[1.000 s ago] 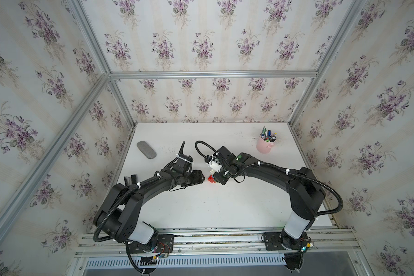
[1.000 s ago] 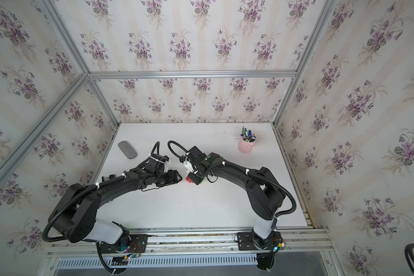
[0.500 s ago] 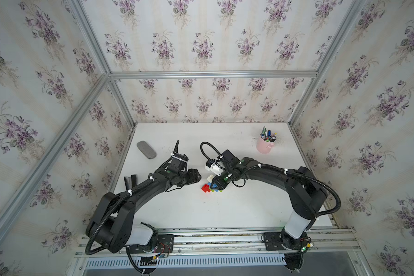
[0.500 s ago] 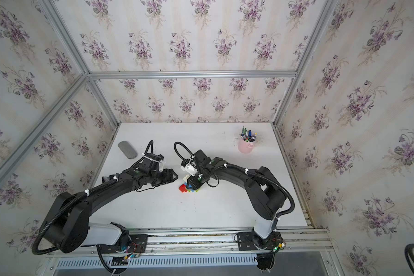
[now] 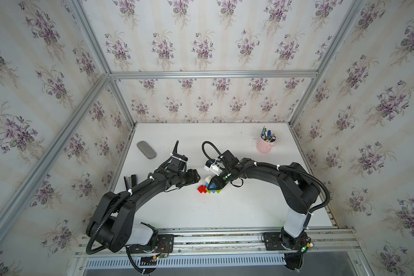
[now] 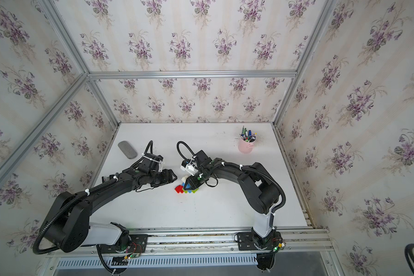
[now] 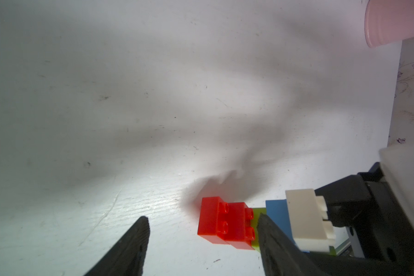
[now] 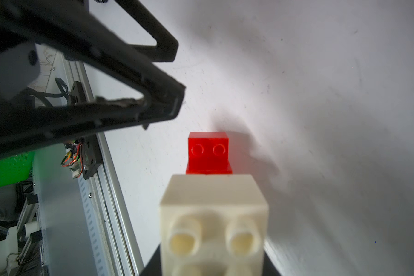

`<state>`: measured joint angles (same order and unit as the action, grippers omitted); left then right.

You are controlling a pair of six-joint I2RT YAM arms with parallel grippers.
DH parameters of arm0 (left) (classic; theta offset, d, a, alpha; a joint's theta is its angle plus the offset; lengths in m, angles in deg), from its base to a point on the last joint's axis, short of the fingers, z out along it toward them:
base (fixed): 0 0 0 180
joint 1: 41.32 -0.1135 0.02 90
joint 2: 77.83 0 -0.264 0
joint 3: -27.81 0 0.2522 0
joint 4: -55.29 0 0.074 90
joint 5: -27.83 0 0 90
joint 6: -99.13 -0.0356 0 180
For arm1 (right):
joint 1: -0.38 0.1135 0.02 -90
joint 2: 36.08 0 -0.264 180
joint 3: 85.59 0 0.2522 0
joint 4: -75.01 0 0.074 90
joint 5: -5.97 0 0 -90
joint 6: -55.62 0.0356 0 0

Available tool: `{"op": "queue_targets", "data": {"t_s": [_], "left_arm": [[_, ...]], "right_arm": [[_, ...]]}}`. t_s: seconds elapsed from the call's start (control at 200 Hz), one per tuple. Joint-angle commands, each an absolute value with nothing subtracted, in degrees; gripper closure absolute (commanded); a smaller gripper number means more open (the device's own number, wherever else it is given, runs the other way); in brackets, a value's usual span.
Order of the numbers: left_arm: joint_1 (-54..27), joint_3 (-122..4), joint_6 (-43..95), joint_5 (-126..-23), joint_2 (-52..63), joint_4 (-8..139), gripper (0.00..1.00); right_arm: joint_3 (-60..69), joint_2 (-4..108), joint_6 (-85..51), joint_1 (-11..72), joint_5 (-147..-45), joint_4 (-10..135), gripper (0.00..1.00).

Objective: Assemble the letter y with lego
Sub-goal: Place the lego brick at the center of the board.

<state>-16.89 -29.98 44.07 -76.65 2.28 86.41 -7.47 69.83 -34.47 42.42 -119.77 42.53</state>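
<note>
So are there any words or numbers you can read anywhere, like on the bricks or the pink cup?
No, there are none that can be read.
lego bricks: plain colours and plain studs, no lettering shows.
pink cup: no print shows.
pens: any print is too small to read.

White table [image 5: 237, 210] bears lego [image 5: 202, 188], pen cup [image 5: 264, 147], grey pad [image 5: 146, 149].
</note>
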Motion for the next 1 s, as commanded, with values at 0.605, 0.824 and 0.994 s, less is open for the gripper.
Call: {"op": "queue_targets", "data": {"t_s": [0.605, 0.824, 0.994], "left_arm": [[-16.9, -29.8, 43.1, -76.9, 5.3, 86.6, 0.27], [-16.9, -29.9, 43.1, -77.2, 5.9, 86.6, 0.27], [-16.9, -29.9, 42.9, -77.3, 5.8, 86.6, 0.27]], "right_arm": [[-4.4, 73.2, -35.7, 37.9, -117.8, 41.1, 0.50], [-3.8, 72.7, -35.1, 37.4, -115.1, 40.3, 0.44], [-4.3, 70.7, -33.8, 36.9, -112.1, 40.2, 0.41]]}}
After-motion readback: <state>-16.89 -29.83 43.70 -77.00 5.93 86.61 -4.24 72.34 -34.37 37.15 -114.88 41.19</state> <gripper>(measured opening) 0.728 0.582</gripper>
